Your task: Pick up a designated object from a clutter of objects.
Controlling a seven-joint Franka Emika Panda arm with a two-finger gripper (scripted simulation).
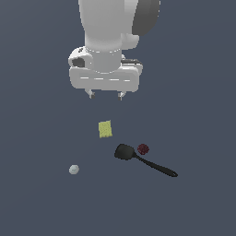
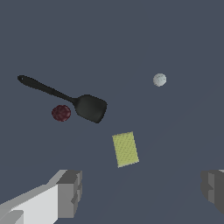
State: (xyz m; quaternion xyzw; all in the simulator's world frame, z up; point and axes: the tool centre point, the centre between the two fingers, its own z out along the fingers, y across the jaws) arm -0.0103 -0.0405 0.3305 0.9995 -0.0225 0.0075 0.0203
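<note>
The small dark red ball (image 1: pixel 143 149) lies on the dark floor, right beside the black spatula (image 1: pixel 143 159), at its blade end. In the wrist view the red ball (image 2: pixel 61 113) sits close under the spatula's (image 2: pixel 65 97) handle. The yellow-green flat block (image 1: pixel 105 129) lies apart from them toward the exterior view's left; it also shows in the wrist view (image 2: pixel 125 149). The pale ball (image 1: pixel 74 169) lies farther left and nearer the camera; it shows in the wrist view too (image 2: pixel 159 79). My gripper (image 1: pixel 106 95) hangs open and empty, high above the block, away from the red ball.
The grey-blue floor (image 1: pixel 193 120) spreads all round the four things. The arm's white body (image 1: pixel 110 32) fills the upper middle of the exterior view. Both grey fingertips (image 2: pixel 70 192) show at the edge of the wrist view, wide apart.
</note>
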